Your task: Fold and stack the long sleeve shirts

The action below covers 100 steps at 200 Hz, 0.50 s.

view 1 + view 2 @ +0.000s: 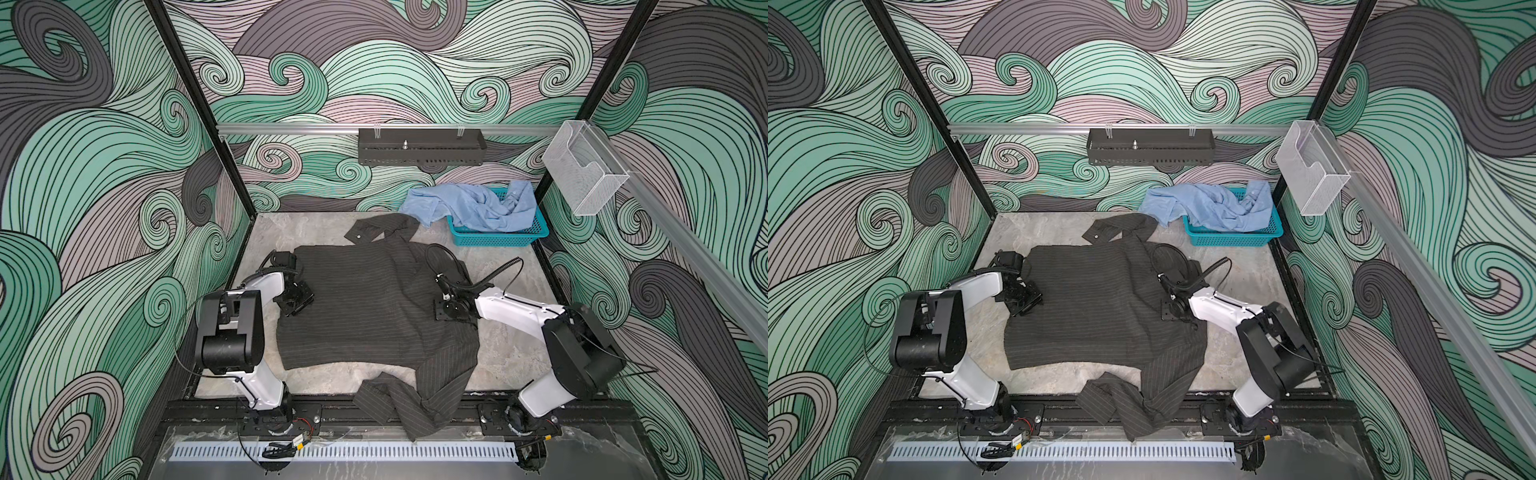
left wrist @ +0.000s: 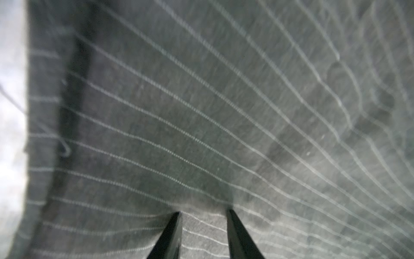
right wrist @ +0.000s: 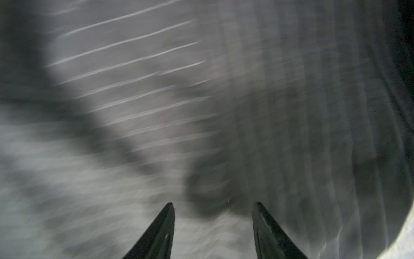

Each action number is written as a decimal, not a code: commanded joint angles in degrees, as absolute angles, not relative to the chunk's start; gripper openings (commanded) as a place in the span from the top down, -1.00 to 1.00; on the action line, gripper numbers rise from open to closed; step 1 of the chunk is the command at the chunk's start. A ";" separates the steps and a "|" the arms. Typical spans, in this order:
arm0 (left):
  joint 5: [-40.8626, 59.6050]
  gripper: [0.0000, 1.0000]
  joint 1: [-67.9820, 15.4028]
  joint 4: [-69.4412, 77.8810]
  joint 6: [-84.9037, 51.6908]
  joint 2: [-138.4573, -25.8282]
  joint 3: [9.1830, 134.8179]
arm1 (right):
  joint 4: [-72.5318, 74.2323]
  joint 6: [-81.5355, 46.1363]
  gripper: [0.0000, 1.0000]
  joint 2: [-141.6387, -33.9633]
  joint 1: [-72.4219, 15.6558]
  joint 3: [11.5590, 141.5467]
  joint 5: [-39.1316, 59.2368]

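The dark pinstriped long sleeve shirt (image 1: 365,307) (image 1: 1096,307) lies spread across the middle of the table. One sleeve (image 1: 399,399) trails over the front edge and a cuff (image 1: 374,232) points to the back. My left gripper (image 1: 296,297) (image 2: 202,212) is at its left edge, jaws apart, tips down on the striped cloth (image 2: 201,112). My right gripper (image 1: 446,291) (image 3: 215,204) hangs over the shirt's right side, jaws wide, nothing between them. The light blue long sleeve shirt (image 1: 469,208) (image 1: 1208,205) is crumpled in the basket.
The teal basket (image 1: 498,237) stands at the back right, with the blue cloth spilling over its left rim. A black tray (image 1: 419,149) and a white wire-mesh holder (image 1: 586,178) hang on the rails. Bare marble table (image 1: 511,353) shows to the right of the shirt.
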<state>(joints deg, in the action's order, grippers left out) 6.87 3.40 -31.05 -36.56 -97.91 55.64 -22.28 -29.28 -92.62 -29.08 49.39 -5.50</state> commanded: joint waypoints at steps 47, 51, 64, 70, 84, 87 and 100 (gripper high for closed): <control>6.34 0.49 10.05 -33.84 -36.04 -105.17 56.16 | -15.92 -42.82 -0.14 -87.89 -19.60 37.27 -1.62; 6.53 0.48 10.18 -33.92 -36.04 -105.09 56.10 | -16.18 -42.95 -0.13 -87.53 -19.60 36.94 -1.29; 7.22 0.42 10.20 -33.77 -36.12 -104.18 55.50 | -17.31 -43.41 -0.13 -85.64 -19.61 35.77 -1.06; 7.67 0.40 10.13 -33.75 -36.13 -103.46 55.14 | -17.97 -43.42 -0.13 -84.33 -19.73 35.29 -1.05; 9.72 0.32 9.74 -33.49 -35.71 -100.94 54.45 | -19.69 -42.52 -0.13 -79.97 -20.39 34.63 -1.51; 10.17 0.30 9.51 -33.55 -35.62 -100.21 54.45 | -20.15 -42.13 -0.14 -78.85 -20.70 34.63 -1.58; 12.11 0.19 8.22 -34.19 -34.80 -96.82 55.20 | -23.37 -40.83 -0.17 -73.93 -22.33 35.64 -3.23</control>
